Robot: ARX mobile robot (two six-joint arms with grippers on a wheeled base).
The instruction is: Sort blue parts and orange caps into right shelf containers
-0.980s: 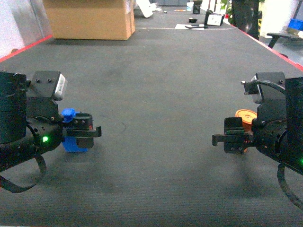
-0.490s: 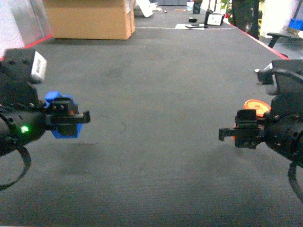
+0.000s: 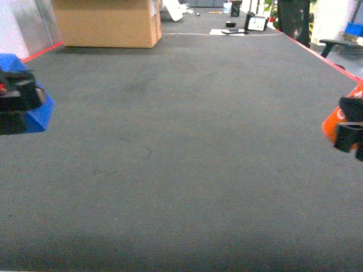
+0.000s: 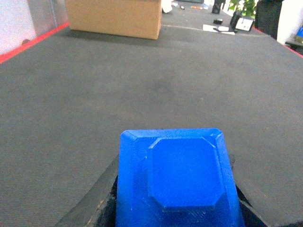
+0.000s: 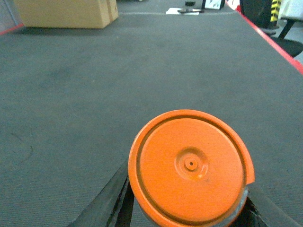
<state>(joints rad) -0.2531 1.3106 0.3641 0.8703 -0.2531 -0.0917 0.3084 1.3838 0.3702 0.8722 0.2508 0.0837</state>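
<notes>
Head view. Landmark: cardboard box [image 3: 106,22], far end of the dark bench [image 3: 187,141], left of centre.
- Left hand [image 3: 17,102]: at the left edge, nearer than the box and below it in the picture; pinching a blue part [image 3: 38,113]. The part is inside the hand, so no reach remains for it.
- Right hand [image 3: 349,130]: at the right edge, well apart from the box; pinching an orange cap [image 3: 334,122].
- Totes: none in view. Which way they lie from either hand cannot be told, beyond the task placing them to the right. Judged on that alone, the right hand is the nearer.

Left wrist view.
- Blue part [image 4: 177,182]: fills the lower middle, its flat octagonal face turned up toward the camera, pointing along the bench toward the box [image 4: 113,16]. Dark fingers show at both lower sides, pressed on it.

Right wrist view.
- Orange cap [image 5: 189,168]: round end face toward the camera, so its long axis runs along the hand's reach. Box [image 5: 64,12] lies far off to the upper left. Fingers flank the cap below; lettering not visible.
</notes>
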